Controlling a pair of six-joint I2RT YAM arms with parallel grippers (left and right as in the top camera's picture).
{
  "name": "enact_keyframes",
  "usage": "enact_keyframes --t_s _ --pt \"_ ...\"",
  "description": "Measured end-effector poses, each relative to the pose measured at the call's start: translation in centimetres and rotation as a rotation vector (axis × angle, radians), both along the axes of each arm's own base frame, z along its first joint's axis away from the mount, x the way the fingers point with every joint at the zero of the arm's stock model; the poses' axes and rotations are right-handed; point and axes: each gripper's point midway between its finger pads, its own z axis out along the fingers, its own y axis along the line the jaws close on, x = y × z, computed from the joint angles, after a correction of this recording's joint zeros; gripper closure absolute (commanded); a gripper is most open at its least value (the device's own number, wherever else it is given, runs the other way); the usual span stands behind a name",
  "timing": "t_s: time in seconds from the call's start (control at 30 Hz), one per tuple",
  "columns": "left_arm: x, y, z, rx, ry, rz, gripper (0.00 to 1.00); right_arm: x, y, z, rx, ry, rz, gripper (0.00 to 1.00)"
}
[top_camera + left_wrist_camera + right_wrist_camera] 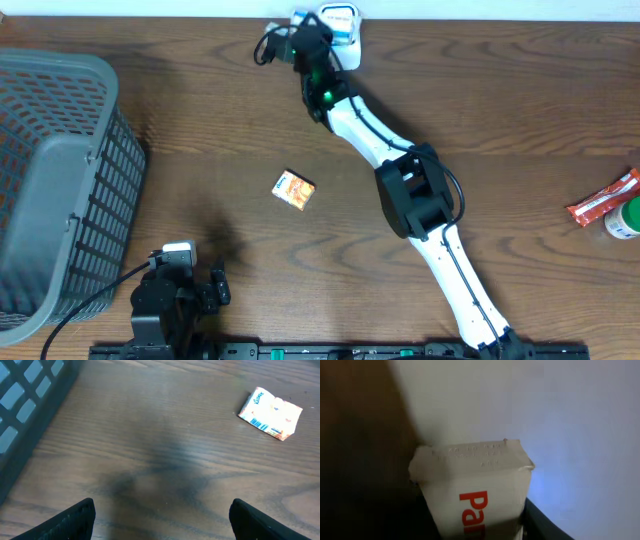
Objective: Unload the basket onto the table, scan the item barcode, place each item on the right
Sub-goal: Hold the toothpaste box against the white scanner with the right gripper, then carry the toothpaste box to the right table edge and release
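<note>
brown wood-grain table [200, 110], seen from above, with two robot arms reaching in from the near edge.

nearest, at the left corner, the left gripper [161, 517] hovers low over bare wood. its two black fingers are spread wide apart with nothing between them. just to its left stands a grey plastic basket [110, 200] with lattice walls, running along the left side of the table.

a little farther in, near the middle of the table, a small tissue packet [294, 190] lies flat by itself. it is white and orange, and the left wrist view shows a printed barcode along one edge. it is well apart from both grippers.

at the right edge, about level with the packet, a red wrapper [603, 200] lies beside a green-lidded container [625, 218] that is partly cut off by the frame.

the white right arm [400, 165] stretches diagonally across the table to the far edge. there the right gripper [305, 35] pinches a white box [475, 490] with red lettering, its embossed end flap pointing at a pale wall. the box sits between the dark fingers, lifted at the far edge of the table. just beside the gripper, a white and blue object [340, 22] rests against that far edge; what it is cannot be told.
</note>
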Motion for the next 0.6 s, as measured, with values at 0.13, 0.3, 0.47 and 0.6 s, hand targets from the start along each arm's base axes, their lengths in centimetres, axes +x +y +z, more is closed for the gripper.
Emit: enact_keyframes --t_s 0.13,0.3,0.47,0.6 --pt "0.0 0.0 0.0 0.000 0.000 0.000 0.14 -1.3 0.5 0.5 0.033 0.070 -0.028 0.71" --pt "0.0 0.0 0.0 0.000 0.000 0.000 0.14 -3.4 -1.7 5.9 0.127 0.121 -0.170 0.73" --pt "0.0 0.0 0.0 0.000 0.000 0.000 0.14 -7.6 -10.6 9.6 0.101 0.262 -0.470 0.75" --pt "0.0 0.0 0.0 0.000 0.000 0.000 0.14 -11.2 -20.8 5.8 0.061 0.475 -0.757 0.81"
